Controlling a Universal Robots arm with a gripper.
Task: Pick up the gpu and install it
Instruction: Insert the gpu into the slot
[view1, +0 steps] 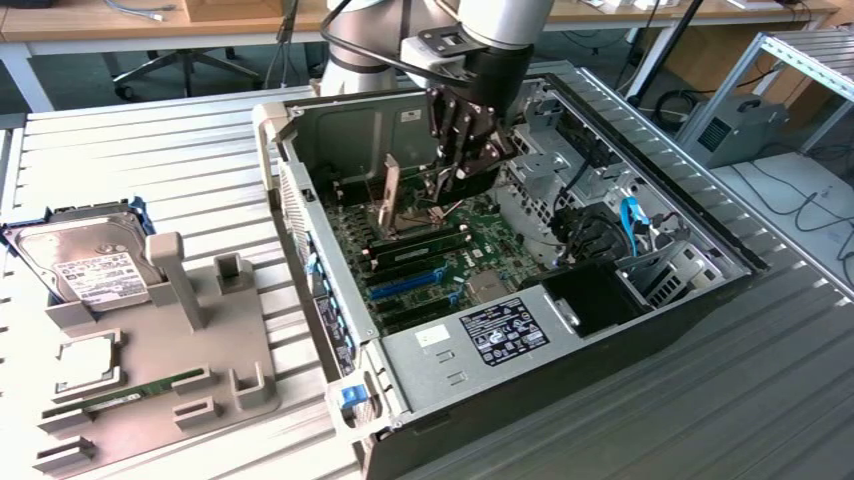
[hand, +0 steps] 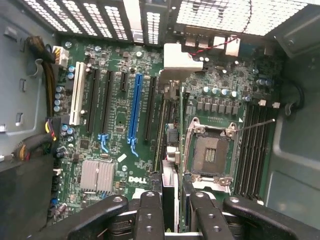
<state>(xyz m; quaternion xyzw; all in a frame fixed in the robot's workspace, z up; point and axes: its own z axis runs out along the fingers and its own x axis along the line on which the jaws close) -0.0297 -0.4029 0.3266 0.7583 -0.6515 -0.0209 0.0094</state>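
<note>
A slatted metal worktop (view1: 160, 150) is carrying everything. On it a computer case (view1: 601, 390) is lying on its side with its open face turned up, filling the exterior view from the centre out toward four o'clock. Its walls are standing up round the motherboard (hand: 115, 125). The pale perforated rear wall (view1: 291, 190) is running along the case's nine o'clock edge. A drive cage (view1: 547, 160) with blue cables (view1: 627, 220) is crowding the two to three o'clock side. Open room is lying over the middle of the board, above the row of slots, among them a long blue slot (hand: 135, 107), and above the processor socket (hand: 210, 150).

The arm (view1: 501, 20) is reaching down into the case from twelve o'clock. At eight o'clock from the case, well apart from it, a grey holder (view1: 160, 400) is sitting on the worktop. A hard drive (view1: 87, 265) is leaning at its ten o'clock end.

The gpu (hand: 171, 125) is hanging inside the case, edge-on over the board. It is running between the socket and the black slot beside the blue one, with its pale bracket end pointing at the rear wall. I cannot tell whether its lower edge is touching a slot. The pincer (hand: 172, 202) is standing partly open and clamping the gpu, one finger on each face.

A green memory stick (view1: 147, 388) is lying in the holder at its six o'clock side.
</note>
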